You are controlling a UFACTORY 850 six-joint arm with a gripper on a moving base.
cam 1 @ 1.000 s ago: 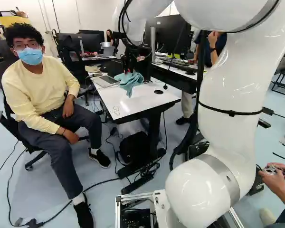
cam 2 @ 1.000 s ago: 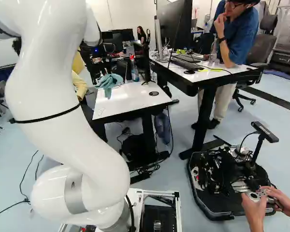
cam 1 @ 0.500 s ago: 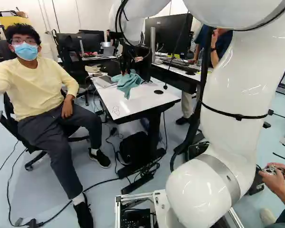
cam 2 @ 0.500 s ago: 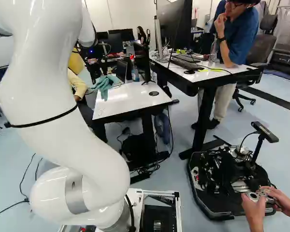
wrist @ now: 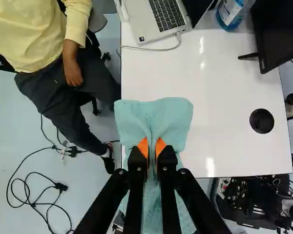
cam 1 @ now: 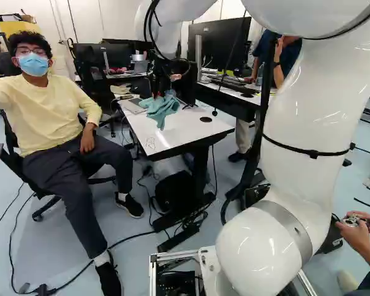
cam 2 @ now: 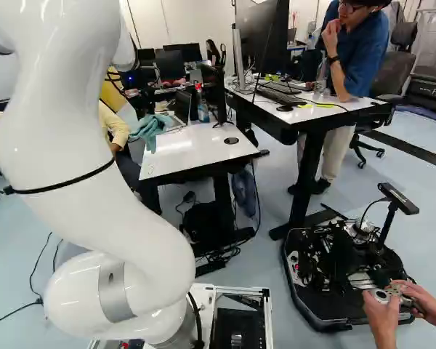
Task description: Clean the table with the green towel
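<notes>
Towel (wrist: 168, 114) in the grip of the end effector (cam 1: 162, 94), orange pads (wrist: 143, 146) nearly together.

In the left base view, you find the upper part of the arm (cam 1: 305, 111) cut off by the edge; the fingertips of the gripper (cam 1: 160, 85) are hidden in the towel (cam 1: 161, 109). In the right base view, you cannot separate the gripper from the dark background. In the wrist view, the fingers cover part of the towel; the edge crops it, the laptop (wrist: 154, 19), bottle (wrist: 230, 13) and monitor (wrist: 278, 36). You cannot tell whether towel and table (wrist: 224, 141) touch.
</notes>
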